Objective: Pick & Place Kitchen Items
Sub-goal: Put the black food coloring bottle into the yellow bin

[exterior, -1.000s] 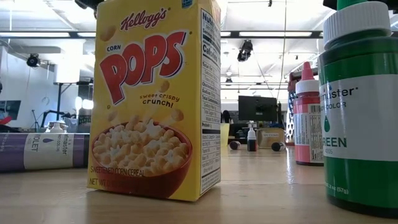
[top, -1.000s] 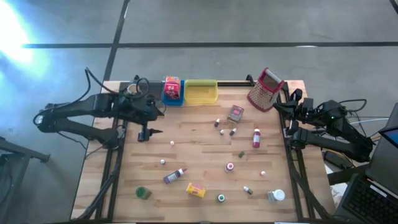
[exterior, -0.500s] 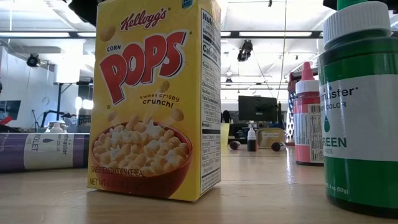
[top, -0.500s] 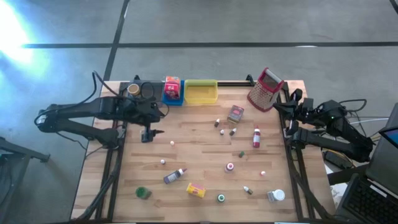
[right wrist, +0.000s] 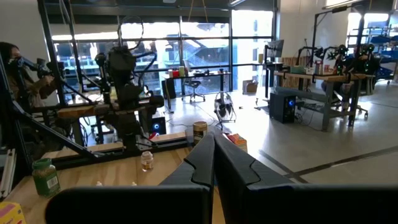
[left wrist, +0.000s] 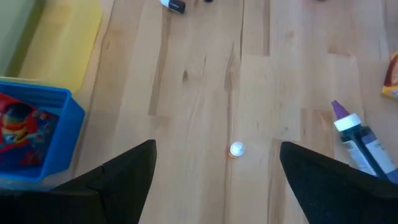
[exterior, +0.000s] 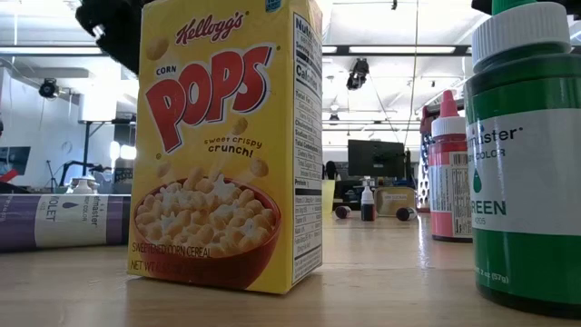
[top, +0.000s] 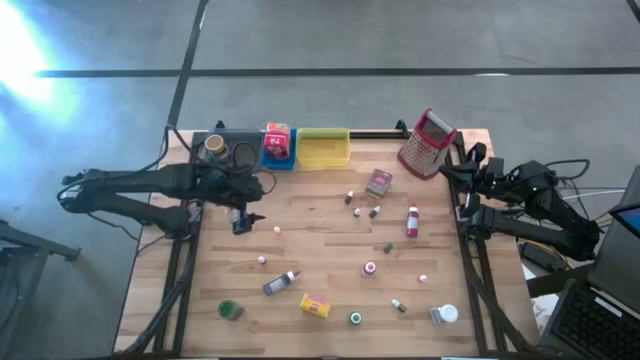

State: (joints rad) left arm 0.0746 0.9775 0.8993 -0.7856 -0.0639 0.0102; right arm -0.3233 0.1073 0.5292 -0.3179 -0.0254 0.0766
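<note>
The kitchen items lie scattered over the wooden table [top: 330,240]. Among them are a tiny white-capped bottle [top: 277,229], a purple-tipped bottle [top: 282,283], a yellow box [top: 315,306], a red bottle [top: 412,222] and a tin [top: 378,182]. My left gripper [top: 248,220] hangs open above the table's far left part, slanting down. In the left wrist view the white-capped bottle [left wrist: 237,149] shows on the wood between and beyond the left gripper's [left wrist: 217,146] spread fingers, untouched. My right gripper [top: 466,190] waits shut at the table's right edge; the right wrist view shows the gripper [right wrist: 214,163] with its fingers together.
A grey tray [top: 225,148], a blue tray [top: 278,147] holding a red box, and a yellow tray [top: 323,148] line the far edge. The metal grater [top: 428,143] stands at the far right. The low view is filled by a yellow cereal box [exterior: 227,145] and a green bottle [exterior: 526,154].
My left gripper has come down toward the table and a little toward the near edge, closer to the white-capped bottle, staying open. Nothing on the table has moved.
</note>
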